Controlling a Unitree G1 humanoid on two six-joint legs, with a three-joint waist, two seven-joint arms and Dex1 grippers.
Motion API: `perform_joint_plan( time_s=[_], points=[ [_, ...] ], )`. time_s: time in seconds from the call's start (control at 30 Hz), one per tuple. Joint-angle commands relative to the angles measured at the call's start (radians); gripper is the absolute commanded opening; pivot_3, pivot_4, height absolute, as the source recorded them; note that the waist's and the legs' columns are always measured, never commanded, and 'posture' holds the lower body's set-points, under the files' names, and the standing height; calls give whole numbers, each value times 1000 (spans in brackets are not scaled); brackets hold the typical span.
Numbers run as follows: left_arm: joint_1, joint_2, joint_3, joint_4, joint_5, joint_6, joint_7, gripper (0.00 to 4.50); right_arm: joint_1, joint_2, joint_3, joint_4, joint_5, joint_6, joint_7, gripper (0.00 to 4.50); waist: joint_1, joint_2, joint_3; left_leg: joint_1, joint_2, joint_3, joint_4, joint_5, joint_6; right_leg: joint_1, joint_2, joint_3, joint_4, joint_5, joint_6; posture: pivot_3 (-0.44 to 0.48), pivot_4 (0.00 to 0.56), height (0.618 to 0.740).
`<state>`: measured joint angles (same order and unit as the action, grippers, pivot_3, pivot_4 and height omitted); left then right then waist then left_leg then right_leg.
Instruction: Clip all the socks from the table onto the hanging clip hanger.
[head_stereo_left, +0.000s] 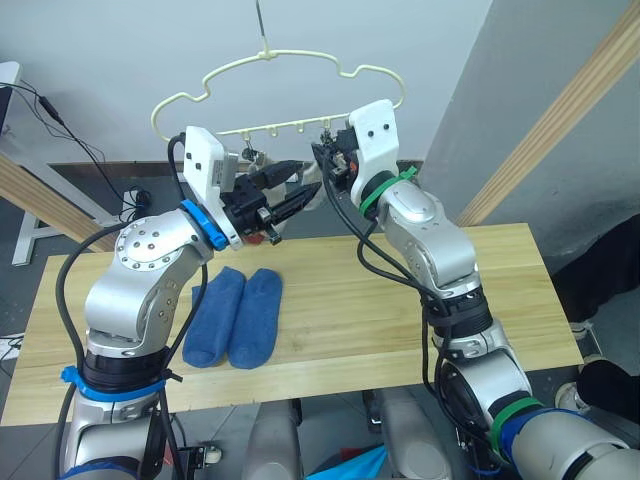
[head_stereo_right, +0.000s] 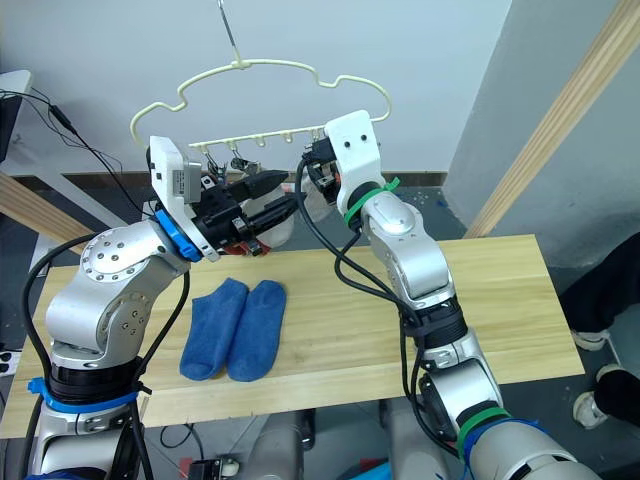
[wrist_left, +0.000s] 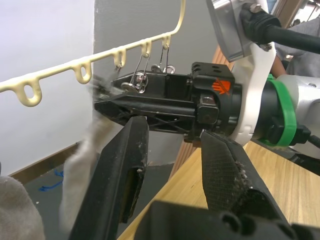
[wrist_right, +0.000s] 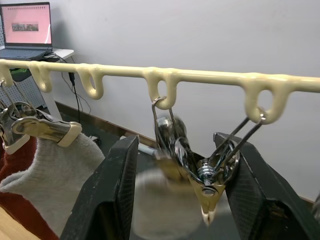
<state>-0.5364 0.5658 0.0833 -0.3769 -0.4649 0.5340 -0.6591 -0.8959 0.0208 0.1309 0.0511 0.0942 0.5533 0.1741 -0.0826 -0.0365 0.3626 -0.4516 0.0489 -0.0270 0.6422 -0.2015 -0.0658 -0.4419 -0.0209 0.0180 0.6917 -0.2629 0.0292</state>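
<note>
Pale wire, that clip hanger (head_stereo_right: 262, 95), wavy on top, hooked above the far edge of the table (head_stereo_left: 420, 300), its small metal clips (wrist_right: 200, 170) dangling from loops along the bottom bar. Right gripper (wrist_right: 182, 200) is up at the bar, black fingers spread wide either side of two clips; nothing held. Left gripper (wrist_left: 170, 170) points at it from just beside, fingers parted, also holding nothing; a soft grey sock (wrist_left: 82, 170) hangs blurred near its tips. Another grey sock (wrist_right: 50, 175) and a rust red one (wrist_right: 17, 165) are clipped already, knit and floppy. Two blue socks (head_stereo_left: 235, 315) lie side by side on the yellowish planks, well below. My worry: those clips swing freely, so a nudge could send one slipping off the fingers, and the two arms are close enough to bump.
</note>
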Motion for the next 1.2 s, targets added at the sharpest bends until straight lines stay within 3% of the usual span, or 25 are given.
perform_joint_plan(
  time_s=[0.03,0.33,0.77,1.0,1.1,1.2],
  points=[
    [-12,2,9,-16,-1,-18,3,1990,-28,9,-17,-16,4,-28,-2,2484,0,0,0,0,0,0,0,0,0,0,0,0,0,0,0,-127,347,733],
    [-5,1,9,-19,2,-17,9,1990,-16,-1,-23,-40,5,-22,9,2484,1,0,0,0,0,0,0,0,0,0,0,0,0,0,0,-123,345,733],
    [27,39,17,-38,-13,-1,-18,1990,128,-100,-28,-246,71,91,111,2484,1,0,0,0,0,0,0,0,0,0,0,0,1,0,0,-121,352,733],
    [21,38,6,-31,-7,-9,-25,1990,153,-120,-11,-245,38,106,99,2484,1,0,0,0,0,0,1,0,0,0,0,0,2,0,0,-125,349,733],
    [15,36,3,-24,-3,-14,-29,1990,140,-107,-9,-222,27,95,81,1884,0,0,0,0,0,0,1,0,0,0,0,0,2,0,0,-128,345,733],
    [8,34,1,-18,1,-17,-31,1990,123,-96,-8,-203,21,86,68,1884,1,0,0,0,0,0,1,0,0,0,0,0,2,0,0,-126,342,733]
  ],
)
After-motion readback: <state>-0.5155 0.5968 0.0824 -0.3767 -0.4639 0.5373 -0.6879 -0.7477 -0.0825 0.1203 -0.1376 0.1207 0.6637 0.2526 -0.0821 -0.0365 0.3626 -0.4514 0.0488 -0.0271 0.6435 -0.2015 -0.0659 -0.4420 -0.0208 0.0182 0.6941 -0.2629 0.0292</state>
